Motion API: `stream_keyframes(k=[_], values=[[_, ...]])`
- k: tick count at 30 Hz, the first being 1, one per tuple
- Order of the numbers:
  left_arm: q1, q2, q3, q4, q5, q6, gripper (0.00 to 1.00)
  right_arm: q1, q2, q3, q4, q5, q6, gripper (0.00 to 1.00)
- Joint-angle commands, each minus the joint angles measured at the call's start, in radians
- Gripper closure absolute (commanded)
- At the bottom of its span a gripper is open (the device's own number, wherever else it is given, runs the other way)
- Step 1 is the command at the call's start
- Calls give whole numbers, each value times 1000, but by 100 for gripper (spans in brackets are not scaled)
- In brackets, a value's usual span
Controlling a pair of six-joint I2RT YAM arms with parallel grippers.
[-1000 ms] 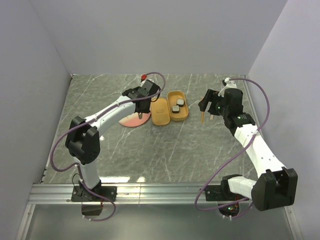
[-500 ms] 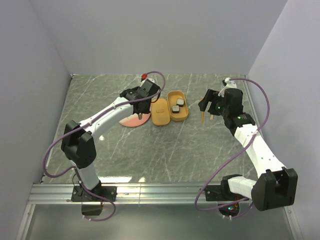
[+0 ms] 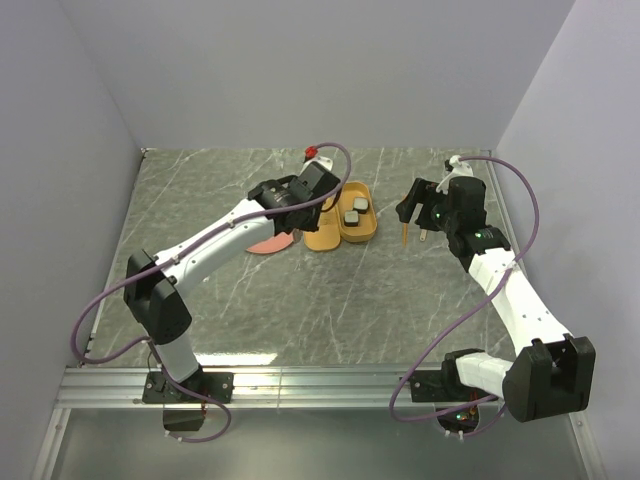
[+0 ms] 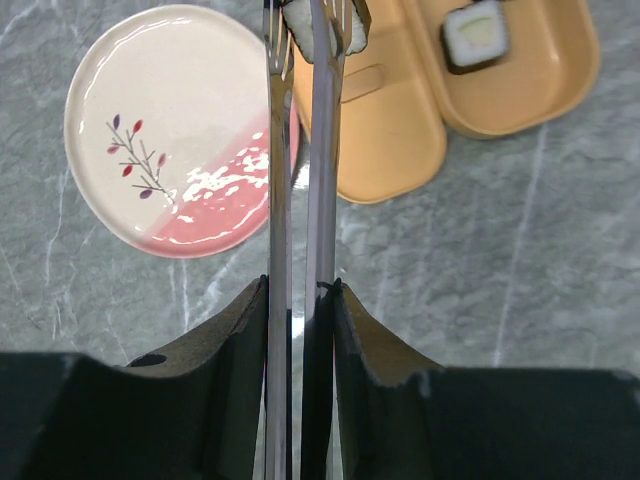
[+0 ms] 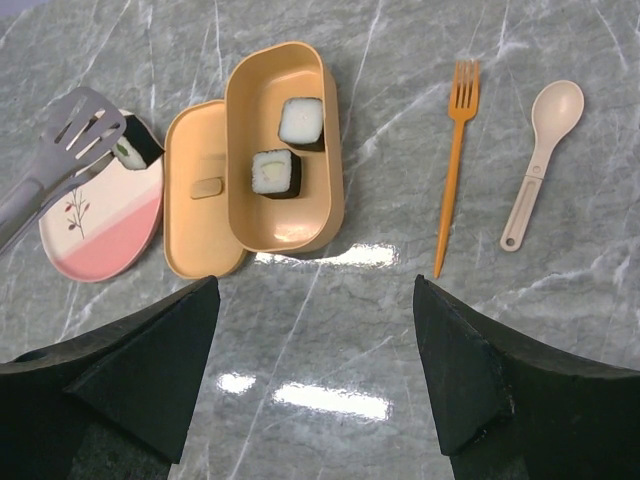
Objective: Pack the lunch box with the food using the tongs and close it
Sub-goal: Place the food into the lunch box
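Observation:
My left gripper (image 4: 300,290) is shut on the tongs (image 4: 298,180), two slim grey arms running up from the jaws. Their tips pinch one piece of food (image 4: 325,25), which hangs over the seam between the plate and the flat oval lid (image 4: 385,120). The orange-tan lunch box (image 5: 292,222) lies open just beyond the lid, with two pieces of food (image 5: 301,121) (image 5: 274,172) inside. In the right wrist view the tongs (image 5: 60,150) hold their piece (image 5: 133,150) above the plate's far edge. My right gripper (image 5: 315,285) hovers open and empty, to the right of the box.
The cream-and-pink plate (image 4: 170,100) lies left of the lid with nothing resting on it. An orange fork (image 5: 455,160) and a beige spoon (image 5: 540,160) lie to the right of the box. Grey walls bound the marble table (image 3: 330,300) at the back and both sides.
My left arm has swung right, carrying the tongs and the held piece from over the plate toward the lid and box. The right arm has not moved.

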Motion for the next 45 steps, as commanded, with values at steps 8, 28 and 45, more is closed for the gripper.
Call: stream_keyframes(k=[8,28,45], values=[[-124,-26,157,-53,58,-28,74,-5,10,2,34,-9,4,15],[-139,88,180,-60,153,26,74,-3,-8,-18,26,5,6,15],[-141,154,217,-38,147,37,75,-6,-34,-32,25,11,0,15]])
